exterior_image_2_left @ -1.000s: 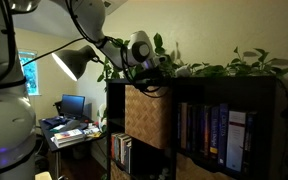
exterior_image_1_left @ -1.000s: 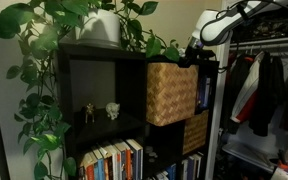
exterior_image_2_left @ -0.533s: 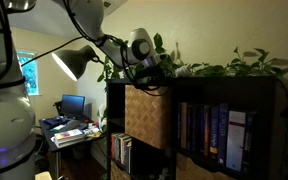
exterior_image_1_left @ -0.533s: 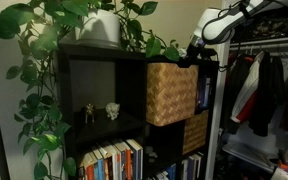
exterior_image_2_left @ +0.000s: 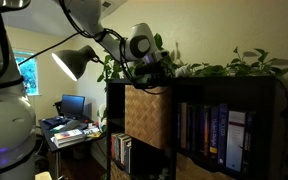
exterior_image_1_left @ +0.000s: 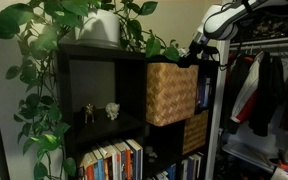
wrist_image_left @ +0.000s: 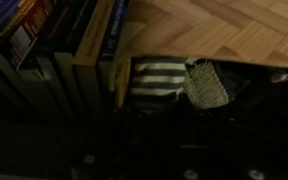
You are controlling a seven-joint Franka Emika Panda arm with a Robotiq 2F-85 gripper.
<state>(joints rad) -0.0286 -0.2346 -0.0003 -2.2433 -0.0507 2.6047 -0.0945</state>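
A woven wicker basket (exterior_image_1_left: 171, 93) (exterior_image_2_left: 144, 115) sits pulled partly forward out of an upper cube of a dark bookshelf (exterior_image_1_left: 94, 55). My gripper (exterior_image_1_left: 197, 55) (exterior_image_2_left: 156, 78) is at the basket's top edge, just under the shelf's top board, and looks shut. Whether it holds the rim stays hidden in shadow. In the wrist view the basket's weave (wrist_image_left: 214, 25) fills the top. Below it are a striped item (wrist_image_left: 159, 78) and a small woven patch (wrist_image_left: 208, 85). The lower part of that view is too dark to show the jaws.
Trailing plants and a white pot (exterior_image_1_left: 102, 27) top the shelf. Small figurines (exterior_image_1_left: 112, 110) stand in the cube beside the basket, with books (exterior_image_1_left: 114, 160) (exterior_image_2_left: 219, 135) on other shelves. Clothes (exterior_image_1_left: 269, 90) hang on a rack. A lamp (exterior_image_2_left: 72, 62) and a desk (exterior_image_2_left: 69, 125) stand nearby.
The wrist has risen slightly at the basket's top edge, and the gripper has gone from open to shut. The basket has not visibly moved.
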